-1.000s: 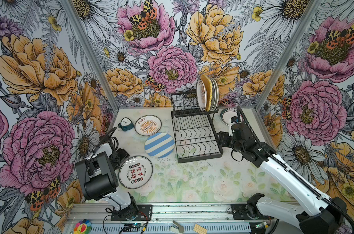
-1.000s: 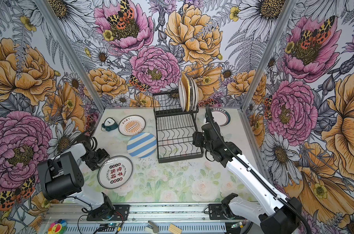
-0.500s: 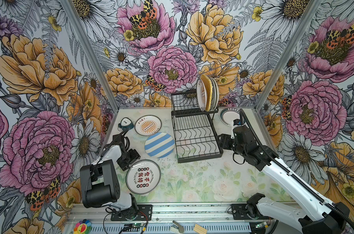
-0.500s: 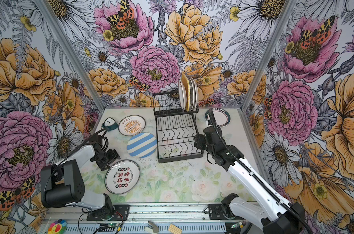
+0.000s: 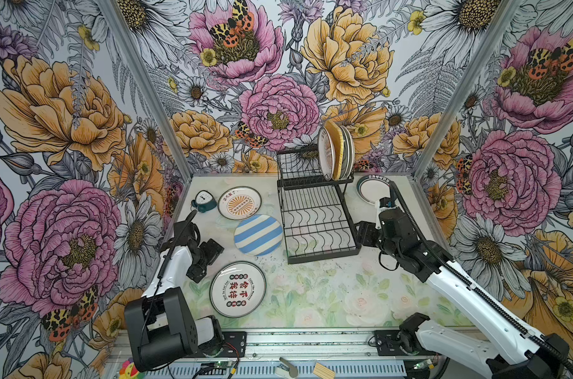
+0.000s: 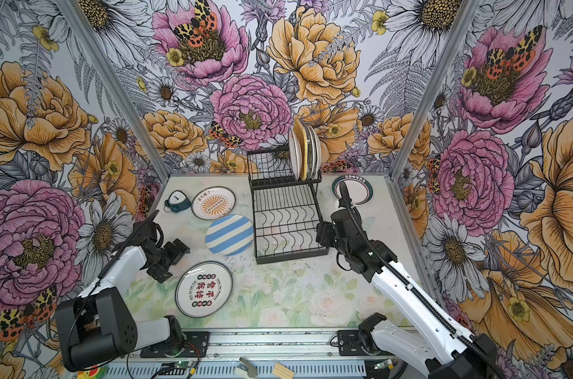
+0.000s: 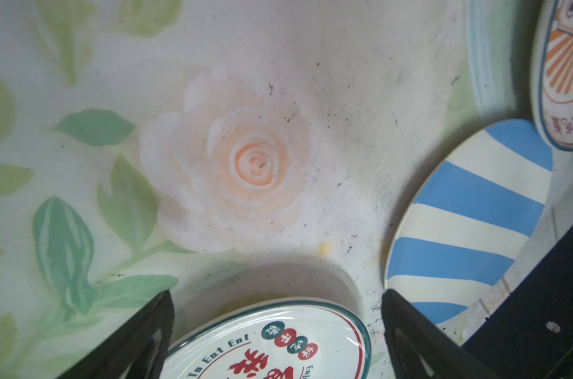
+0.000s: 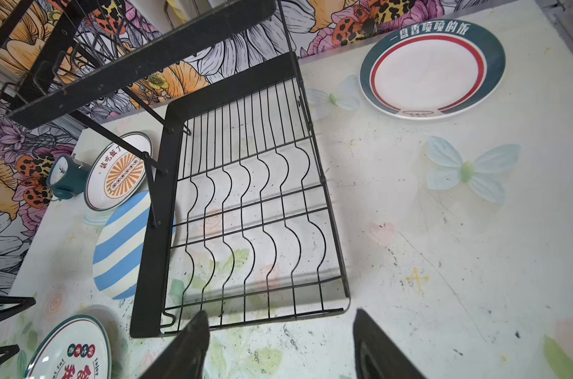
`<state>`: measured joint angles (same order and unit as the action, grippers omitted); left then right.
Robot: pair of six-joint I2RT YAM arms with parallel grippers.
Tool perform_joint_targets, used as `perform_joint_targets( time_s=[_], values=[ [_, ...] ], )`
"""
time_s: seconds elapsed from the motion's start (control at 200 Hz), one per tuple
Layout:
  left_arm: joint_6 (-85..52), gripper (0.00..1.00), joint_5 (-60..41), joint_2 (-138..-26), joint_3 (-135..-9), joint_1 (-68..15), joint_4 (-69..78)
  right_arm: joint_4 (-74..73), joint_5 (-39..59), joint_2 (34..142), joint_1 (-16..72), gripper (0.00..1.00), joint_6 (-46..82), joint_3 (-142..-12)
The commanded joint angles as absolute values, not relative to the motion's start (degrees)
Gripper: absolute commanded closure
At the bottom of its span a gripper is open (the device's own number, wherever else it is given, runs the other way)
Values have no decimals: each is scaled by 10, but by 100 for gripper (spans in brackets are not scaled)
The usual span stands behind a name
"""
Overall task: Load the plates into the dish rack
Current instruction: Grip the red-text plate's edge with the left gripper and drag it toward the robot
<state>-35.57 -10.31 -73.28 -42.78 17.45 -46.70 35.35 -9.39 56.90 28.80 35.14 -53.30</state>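
Hovering beside the lettered plate point(image 5: 237, 289), left jaws are standing apart, empty. Right jaws are gaping beside the dish rack point(image 5: 324, 257).

1. On the upper shelf of the dish rack point(image 5: 324, 257), the plates point(image 5: 336, 154) overlapped; you could not count them.
2. Beside the dish rack, the right arm's cable point(image 6: 344, 193) crossed the teal-rimmed plate point(image 6: 360, 192).
3. Your left wrist view's edge cut off the red-lettered plate point(image 7: 268, 341).
4. In your right wrist view, the dish rack's frame hid part of the striped plate point(image 8: 121, 242).

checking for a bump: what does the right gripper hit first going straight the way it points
Probably the near rim of the black wire dish rack, just ahead of the right gripper; depth is unclear.
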Motion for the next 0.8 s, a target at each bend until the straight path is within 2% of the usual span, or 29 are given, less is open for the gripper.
perform_joint_targets(
  time_s=[0.0,0.23,0.425,0.796],
  values=[
    [-371,1,-87,-744,-407,177,-471,348,-101,559,286,30,351,-537],
    [-382,1,-74,-769,-392,149,-471,348,-101,561,285,30,346,-540],
    [-407,1,-92,-752,-375,91,-471,349,-98,558,283,29,346,-537],
    [-547,1,-101,-673,-322,-62,-462,349,-84,567,283,29,351,-540]
  ],
)
